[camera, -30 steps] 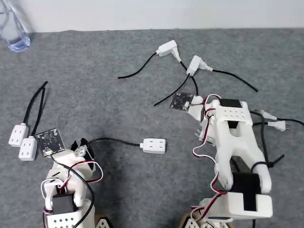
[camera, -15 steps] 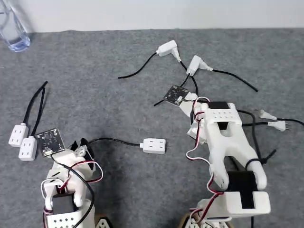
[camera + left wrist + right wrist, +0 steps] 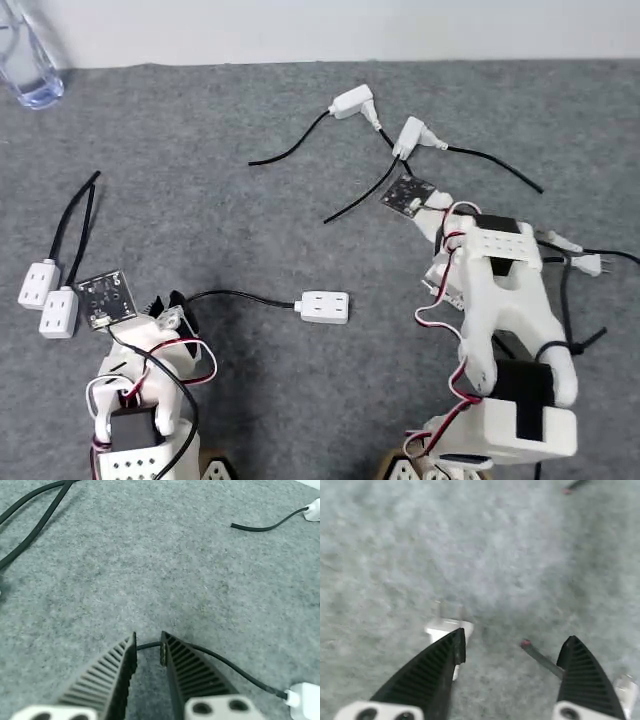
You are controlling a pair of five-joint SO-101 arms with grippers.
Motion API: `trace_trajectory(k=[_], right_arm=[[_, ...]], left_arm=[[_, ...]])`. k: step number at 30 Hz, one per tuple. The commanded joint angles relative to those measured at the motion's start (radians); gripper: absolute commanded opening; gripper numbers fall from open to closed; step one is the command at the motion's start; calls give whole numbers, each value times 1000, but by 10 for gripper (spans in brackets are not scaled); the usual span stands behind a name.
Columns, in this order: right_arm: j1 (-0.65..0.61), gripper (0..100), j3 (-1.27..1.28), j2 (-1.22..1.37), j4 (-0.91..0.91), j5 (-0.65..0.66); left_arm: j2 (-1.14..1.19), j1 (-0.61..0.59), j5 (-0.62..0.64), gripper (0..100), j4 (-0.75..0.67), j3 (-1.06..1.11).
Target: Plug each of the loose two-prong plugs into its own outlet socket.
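**High view.** A clear bottle (image 3: 28, 72) stands at the far left corner of the grey, felt-like mat (image 3: 200, 140); what it holds cannot be told. Two white, boxy outlet sockets (image 3: 40, 283) lie side by side near the left edge. A third socket (image 3: 324, 306) lies mid-table on a thin black cord (image 3: 235, 294) that runs toward the left arm (image 3: 140, 400). Two white plugs, each already in an outlet socket, lie near each other at the far side, just beyond the right arm (image 3: 500, 290). Two more plugs (image 3: 588, 264) lie just beside that arm, on its outer side.

**Left wrist view.** The left gripper (image 3: 148, 647) has ribbed black fingers (image 3: 120, 670) that are narrowly parted and grasp nothing. The cord (image 3: 225, 666) lies on the mat across the gap between them (it ends in the white socket body (image 3: 302, 702) at the frame's edge).

**Right wrist view.** The right gripper (image 3: 515, 644) is spread wide and released above the mat. A white plug (image 3: 444, 626), both prongs showing, lies just beside one fingertip. A black cord end (image 3: 540, 659) lies nearer the other.
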Motion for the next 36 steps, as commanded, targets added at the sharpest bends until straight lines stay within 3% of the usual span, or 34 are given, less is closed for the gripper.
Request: trace_trajectory(k=[1, 12, 20, 24, 36], right_arm=[[41, 284, 0, -24, -65, 12], [58, 284, -5, 1, -105, 8], [5, 284, -2, -217, 216, 3], [-21, 284, 2, -259, 321, -64], [-148, 284, 129, -189, 340, -83]], left_arm=[[-6, -3, -8, 79, 8, -8], [-6, 2, -8, 79, 8, -8], [-6, 0, -8, 79, 8, -8], [-6, -3, -8, 79, 15, -8], [-9, -5, -9, 79, 34, -8]])
